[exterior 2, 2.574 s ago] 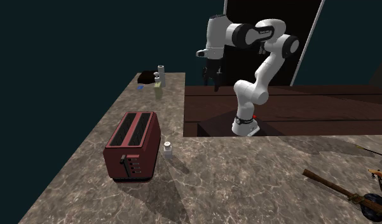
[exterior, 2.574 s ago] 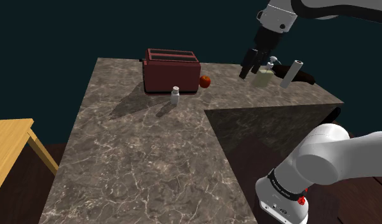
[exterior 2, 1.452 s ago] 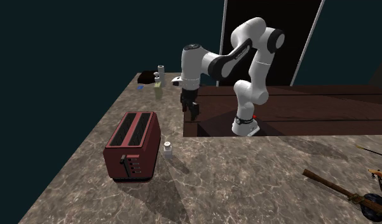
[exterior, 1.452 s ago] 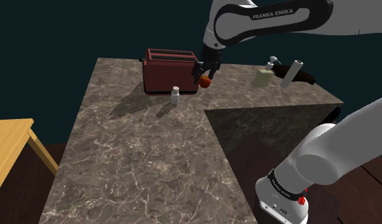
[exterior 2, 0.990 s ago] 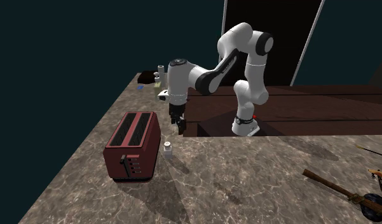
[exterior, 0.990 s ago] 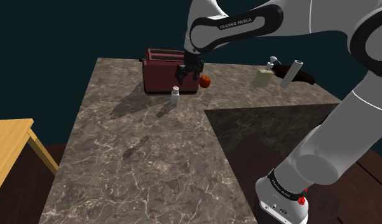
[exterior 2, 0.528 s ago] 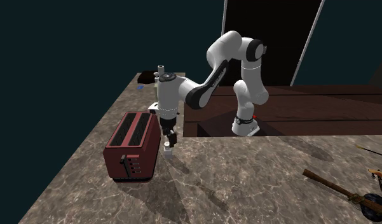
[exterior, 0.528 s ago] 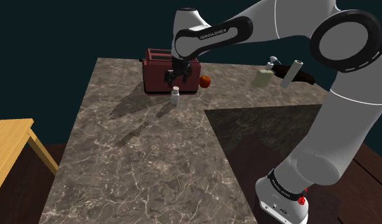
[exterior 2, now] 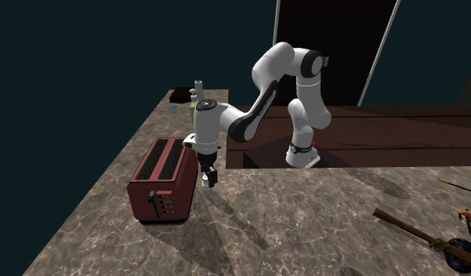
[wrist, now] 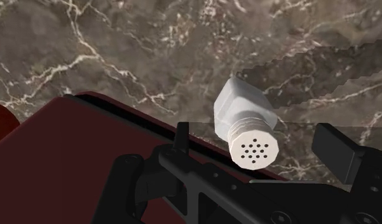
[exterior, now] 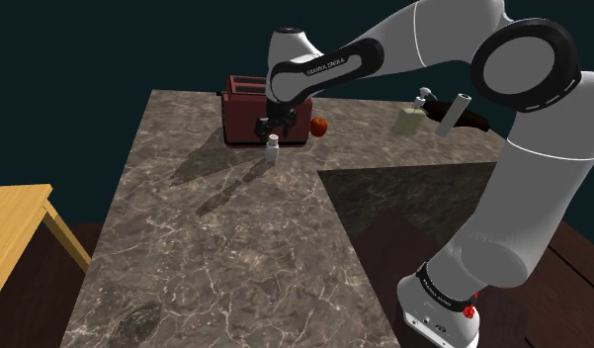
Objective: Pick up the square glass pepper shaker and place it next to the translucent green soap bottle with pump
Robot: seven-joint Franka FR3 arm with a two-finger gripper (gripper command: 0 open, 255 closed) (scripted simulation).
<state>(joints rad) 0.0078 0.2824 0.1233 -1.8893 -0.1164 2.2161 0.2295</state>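
Wrist view: pepper shaker (wrist: 241, 118) between spread tool (wrist: 259, 145) fingers (wrist: 336, 150), untouched.

White rounded arm (exterior: 527, 168), dark joints, white lettering, red base mark, black gripper (exterior: 272, 132)

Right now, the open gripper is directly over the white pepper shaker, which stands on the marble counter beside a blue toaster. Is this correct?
One detail is wrong: the toaster is dark red, not blue, as the shoulder view shows. Otherwise yes: the open gripper is directly over the white pepper shaker, which stands on the marble counter beside the toaster.
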